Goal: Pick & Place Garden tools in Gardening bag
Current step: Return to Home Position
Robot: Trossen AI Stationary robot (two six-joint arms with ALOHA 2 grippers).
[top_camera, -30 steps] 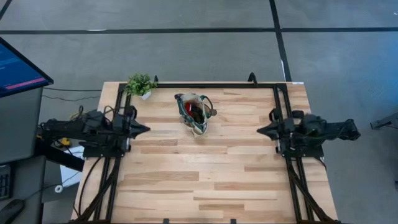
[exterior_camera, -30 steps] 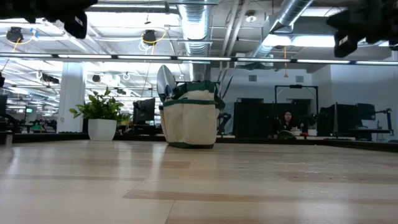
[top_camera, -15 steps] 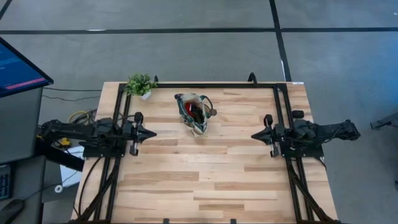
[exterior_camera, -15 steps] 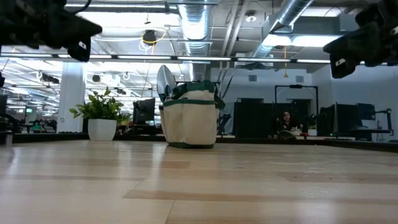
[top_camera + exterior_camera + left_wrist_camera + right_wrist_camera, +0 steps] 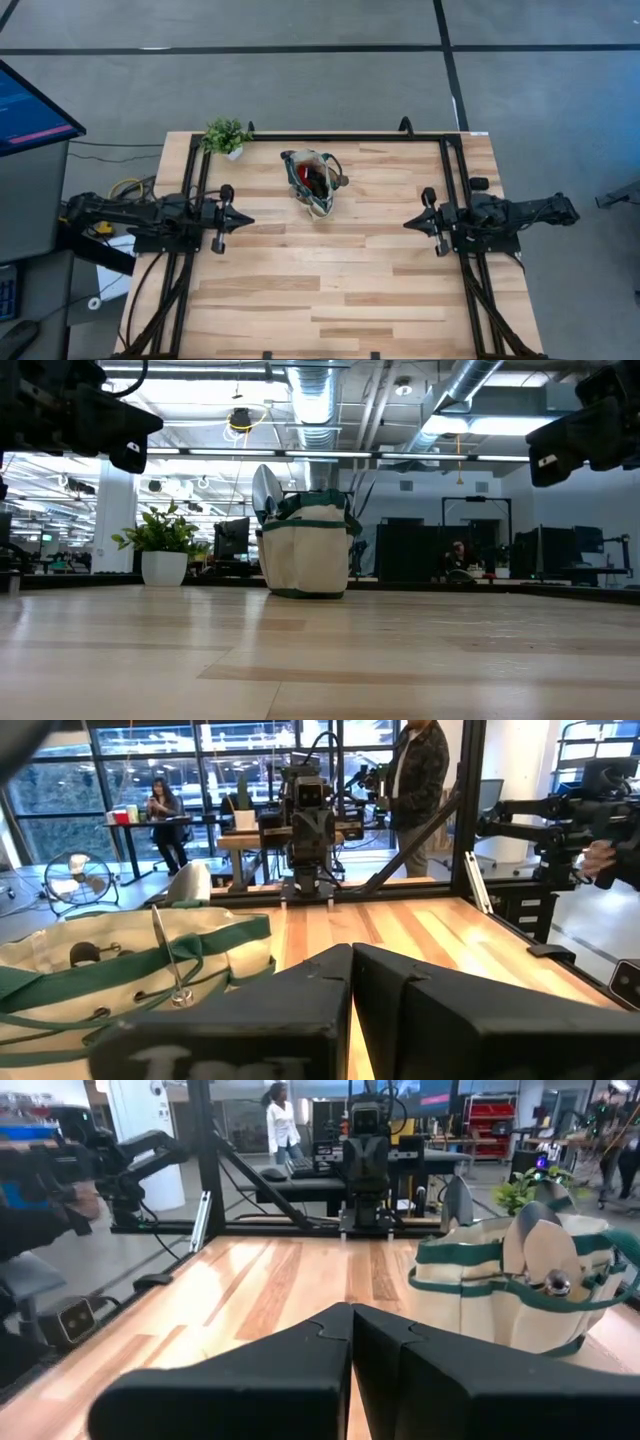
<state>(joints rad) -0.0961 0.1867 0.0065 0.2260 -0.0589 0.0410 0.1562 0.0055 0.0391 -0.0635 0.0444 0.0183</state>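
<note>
The beige gardening bag (image 5: pixel 315 182) with green trim stands upright on its base at the far middle of the table. Garden tools stand inside it: silver trowel blades (image 5: pixel 545 1245) stick up above its rim, one also seen in the low view (image 5: pixel 266 490), and a red-and-dark item (image 5: pixel 305 176) shows from above. My left gripper (image 5: pixel 250 218) is shut with nothing in it, at the table's left, pointing level toward the bag's side. At the table's right, my right gripper (image 5: pixel 406 223) is likewise shut with nothing in it, pointing level toward the middle. Both hang above the tabletop, well apart from the bag.
A small green potted plant (image 5: pixel 226 136) stands at the far left corner. Black frame rails (image 5: pixel 185 285) run along the table's left and right sides. A monitor (image 5: pixel 30 108) stands off the left edge. People stand and sit in the room beyond the table.
Both grippers have come down closer to the tabletop, the left one more than the right, and have stayed shut and level. The bag and the tools in it have not moved.
</note>
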